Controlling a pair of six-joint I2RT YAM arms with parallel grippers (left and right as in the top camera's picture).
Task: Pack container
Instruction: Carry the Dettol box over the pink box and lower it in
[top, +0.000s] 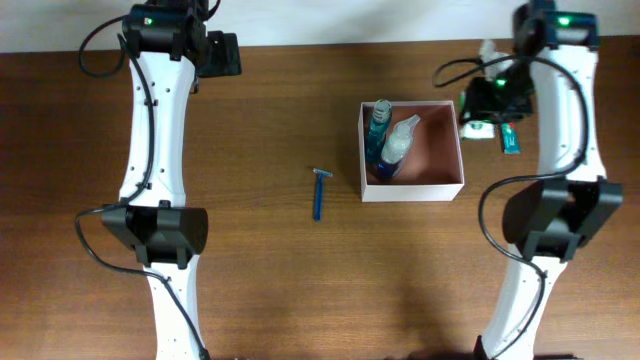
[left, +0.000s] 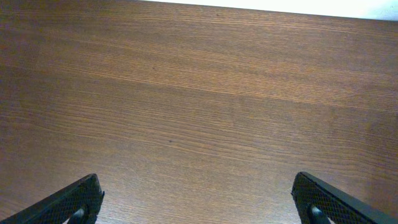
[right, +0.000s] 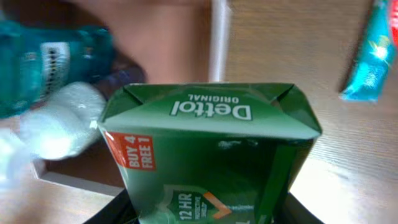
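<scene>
The container (top: 412, 190) is a square white-walled box with a reddish-brown floor, right of centre. A blue bottle (top: 378, 122) and a clear spray bottle (top: 399, 143) lie in its left half. My right gripper (top: 494, 100) hangs just past the container's right wall, holding a green Dettol soap box (right: 205, 149). In the right wrist view the container's white wall (right: 219, 37) and the two bottles (right: 53, 59) lie beyond the box. A blue razor (top: 319, 192) lies on the table left of the container. My left gripper (left: 199, 208) is open and empty over bare wood at the far left.
A teal tube (top: 510, 138) lies on the table right of the container, also in the right wrist view (right: 370, 56). A white bottle (top: 487, 50) stands at the back right near the right arm. The table's back edge runs along the top.
</scene>
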